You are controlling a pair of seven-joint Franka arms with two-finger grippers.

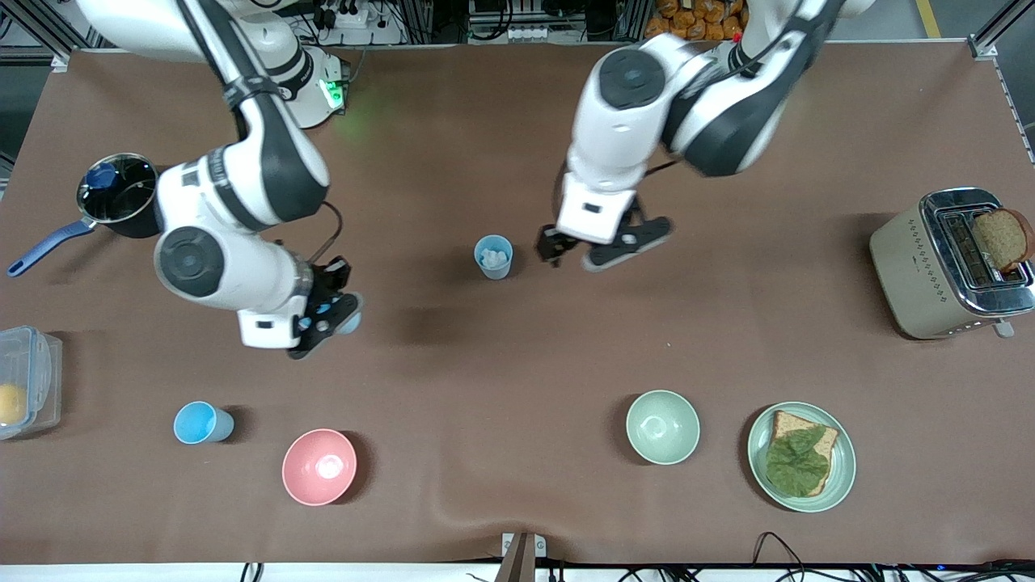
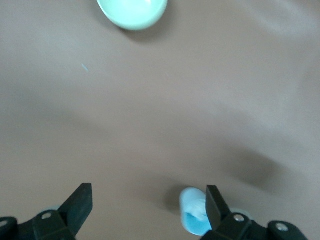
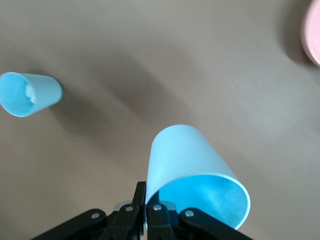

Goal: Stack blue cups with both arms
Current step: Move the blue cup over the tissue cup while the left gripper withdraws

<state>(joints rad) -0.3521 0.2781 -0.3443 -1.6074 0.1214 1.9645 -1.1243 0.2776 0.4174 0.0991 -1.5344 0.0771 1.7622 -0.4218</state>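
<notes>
My right gripper (image 1: 335, 322) is shut on the rim of a pale blue cup (image 1: 352, 325) and holds it tilted above the table; the pinch (image 3: 146, 197) and the held cup (image 3: 187, 160) show in the right wrist view. A grey-blue cup (image 1: 493, 257) with something white inside stands upright mid-table and also shows in the right wrist view (image 3: 27, 93). My left gripper (image 1: 578, 249) is open and empty, in the air beside that cup, toward the left arm's end; in the left wrist view (image 2: 148, 205) the cup (image 2: 192, 215) sits by one finger (image 2: 216, 204). A bright sky-blue cup (image 1: 202, 423) stands near the pink bowl.
A pink bowl (image 1: 319, 466), a pale green bowl (image 1: 663, 427) and a plate with bread and lettuce (image 1: 800, 457) line the near edge. A toaster (image 1: 954, 263) stands at the left arm's end. A pot (image 1: 117, 194) and a plastic box (image 1: 24, 380) are at the right arm's end.
</notes>
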